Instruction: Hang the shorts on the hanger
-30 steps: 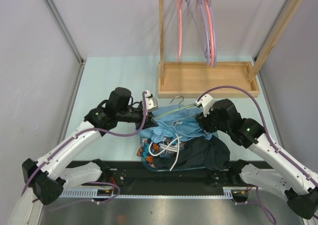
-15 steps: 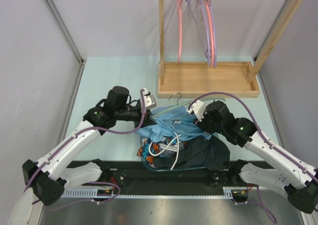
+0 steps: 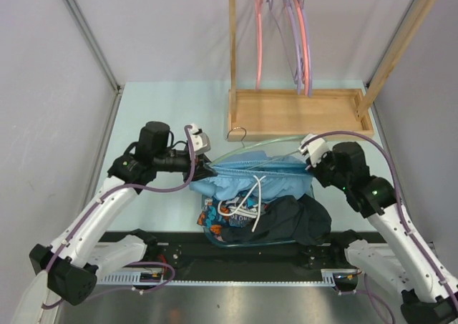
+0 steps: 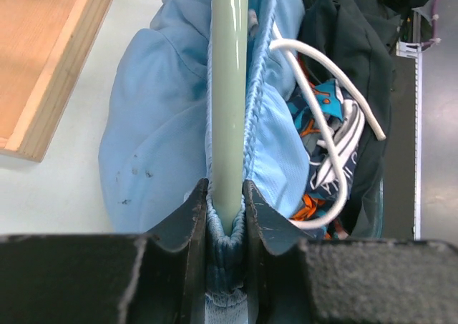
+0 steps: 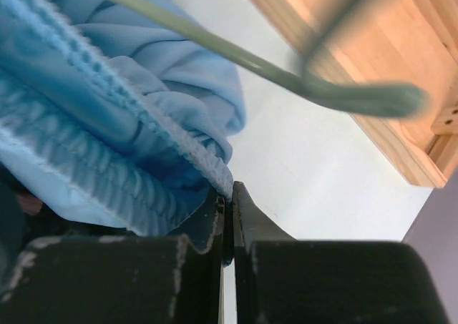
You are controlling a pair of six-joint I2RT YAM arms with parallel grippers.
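Observation:
The light blue shorts (image 3: 257,174) are stretched taut between my two grippers above the clothes pile. In the left wrist view the sage hanger (image 4: 229,88) runs straight out from my left gripper (image 4: 227,217), which is shut on the hanger's end with the shorts' (image 4: 157,124) waistband wrapped round it. The left gripper (image 3: 204,170) sits at the shorts' left end. My right gripper (image 3: 309,168) is at their right end, and the right gripper (image 5: 227,195) is shut on the waistband of the shorts (image 5: 107,124). The hanger's (image 3: 247,151) hook points toward the wooden rack.
A wooden rack (image 3: 300,113) with pink hangers (image 3: 259,38) and purple hangers (image 3: 295,38) stands at the back. Below the shorts, a clear bin (image 3: 215,239) holds a blue-and-orange patterned garment (image 3: 227,215), a black garment (image 3: 293,220) and a white cord (image 3: 247,199).
My right gripper has shut on the shorts' waistband and drawn it right. The left gripper moved left with the hanger. The bunched shorts are now pulled out flat.

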